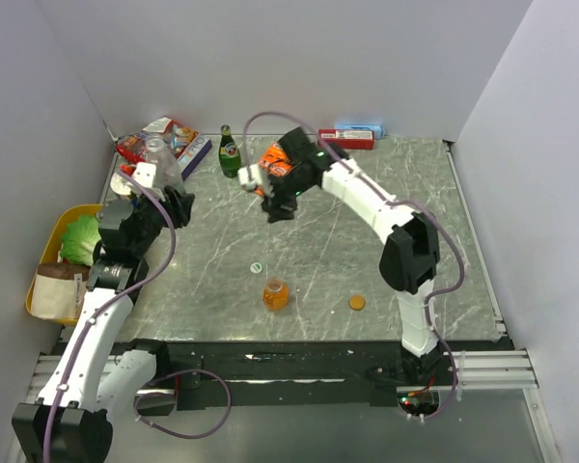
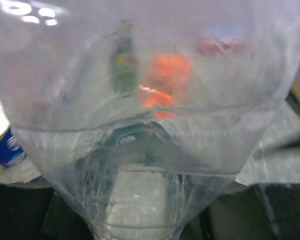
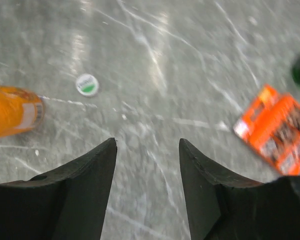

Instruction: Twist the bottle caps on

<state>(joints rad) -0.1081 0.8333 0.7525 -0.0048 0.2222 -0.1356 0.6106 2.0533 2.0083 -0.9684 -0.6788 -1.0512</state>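
Note:
A translucent bottle (image 1: 160,156) is up at the back left in my left gripper (image 1: 166,179). It fills the left wrist view (image 2: 150,125) and leaves the fingers showing at the bottom corners. The squat orange bottle (image 1: 276,294) stands uncapped near the table's front middle, also visible at the left edge of the right wrist view (image 3: 12,110). The whitish cap with a green mark (image 1: 256,267) (image 3: 87,84) lies just behind it. An orange-brown cap (image 1: 356,302) lies to its right. My right gripper (image 1: 273,208) (image 3: 147,145) hovers open and empty over bare table behind the white cap.
A tall green glass bottle (image 1: 229,152) and an orange snack packet (image 1: 275,160) (image 3: 280,132) sit at the back. Further packets (image 1: 159,135) crowd the back left corner, and a red box (image 1: 345,140) lies at the back. A yellow basket (image 1: 50,253) holding lettuce hangs at the left edge.

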